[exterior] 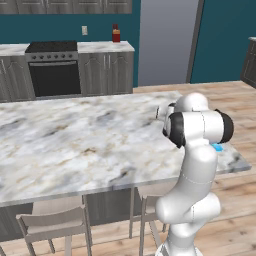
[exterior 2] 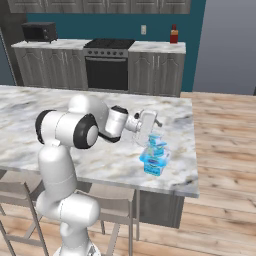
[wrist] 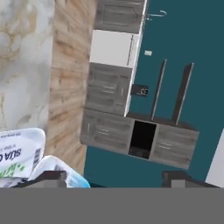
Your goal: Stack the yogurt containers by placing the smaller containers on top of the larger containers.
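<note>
While the claw [exterior 2: 154, 134] hangs released, the smaller container [exterior 2: 156, 143] sits upright atop the larger container [exterior 2: 155, 162].

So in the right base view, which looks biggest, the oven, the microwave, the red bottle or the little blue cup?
1. oven
2. microwave
3. red bottle and little blue cup: these look about alike, and the cup sits much nearer the camera, so no ranking between them.

Even, bright rendered light around me; soft shadow under my tabletop [exterior: 75, 150], no glare, slightly coarse pixels.
</note>
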Robot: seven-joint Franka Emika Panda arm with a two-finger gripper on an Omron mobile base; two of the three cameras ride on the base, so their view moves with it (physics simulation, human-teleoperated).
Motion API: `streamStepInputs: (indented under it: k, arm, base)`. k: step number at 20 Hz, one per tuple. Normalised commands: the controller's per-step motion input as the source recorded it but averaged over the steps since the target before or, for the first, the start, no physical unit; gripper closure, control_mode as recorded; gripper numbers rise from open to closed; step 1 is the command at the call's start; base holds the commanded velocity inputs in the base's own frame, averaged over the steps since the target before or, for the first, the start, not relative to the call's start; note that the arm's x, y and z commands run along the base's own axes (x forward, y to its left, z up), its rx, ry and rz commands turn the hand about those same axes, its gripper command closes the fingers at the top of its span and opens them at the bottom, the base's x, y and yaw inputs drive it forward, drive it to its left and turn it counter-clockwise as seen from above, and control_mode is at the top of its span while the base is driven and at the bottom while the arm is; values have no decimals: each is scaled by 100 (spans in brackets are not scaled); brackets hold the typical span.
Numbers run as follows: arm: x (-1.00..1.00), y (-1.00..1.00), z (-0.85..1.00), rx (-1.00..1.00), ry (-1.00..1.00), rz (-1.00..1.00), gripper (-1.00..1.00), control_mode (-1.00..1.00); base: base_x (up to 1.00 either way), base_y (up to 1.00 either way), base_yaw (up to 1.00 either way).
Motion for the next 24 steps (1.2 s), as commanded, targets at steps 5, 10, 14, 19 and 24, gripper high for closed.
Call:
streamStepInputs:
  k: [5,10,14,19,24]
  arm:
    - [-12,0,40,0,-10,0,-100,-100]
    - [-20,0,45,0,-11,0,-100,-100]
    - [-20,0,49,0,-10,0,-100,-100]
    - [-24,7,60,0,-5,0,-100,-100]
    - [-48,27,49,-2,0,0,-100,-100]
  base:
    - [0,0,0]
    - [0,0,0]
    - [0,0,0]
    - [0,0,0]
    - [0,0,0]
